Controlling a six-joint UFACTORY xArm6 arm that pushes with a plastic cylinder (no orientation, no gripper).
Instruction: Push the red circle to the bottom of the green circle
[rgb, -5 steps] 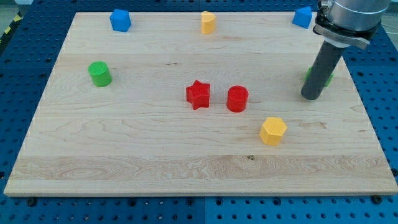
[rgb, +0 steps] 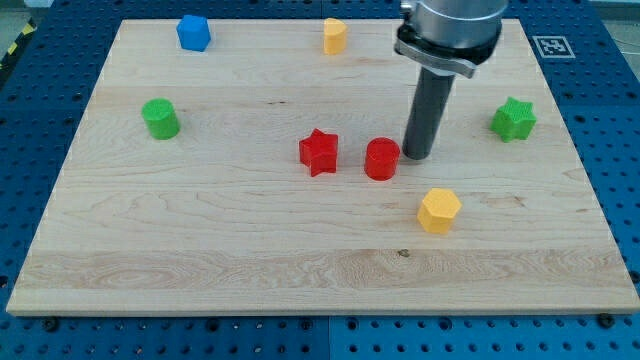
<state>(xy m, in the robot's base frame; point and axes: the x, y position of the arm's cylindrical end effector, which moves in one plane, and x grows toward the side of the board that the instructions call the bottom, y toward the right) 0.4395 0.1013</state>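
The red circle (rgb: 381, 159) stands near the middle of the wooden board. The green circle (rgb: 160, 118) stands far off at the view's left. My tip (rgb: 417, 156) rests on the board just to the right of the red circle, close to it or touching its edge; I cannot tell which. A red star (rgb: 319, 152) sits just left of the red circle, between it and the green circle.
A yellow hexagon block (rgb: 439, 210) lies below and right of my tip. A green star (rgb: 514, 119) is at the right. A blue block (rgb: 193, 32) and a yellow block (rgb: 334, 35) stand near the top edge. The arm hides part of the top right.
My tip has moved left, from beside the green star to the right side of the red circle. The green star is now uncovered. No block has moved.
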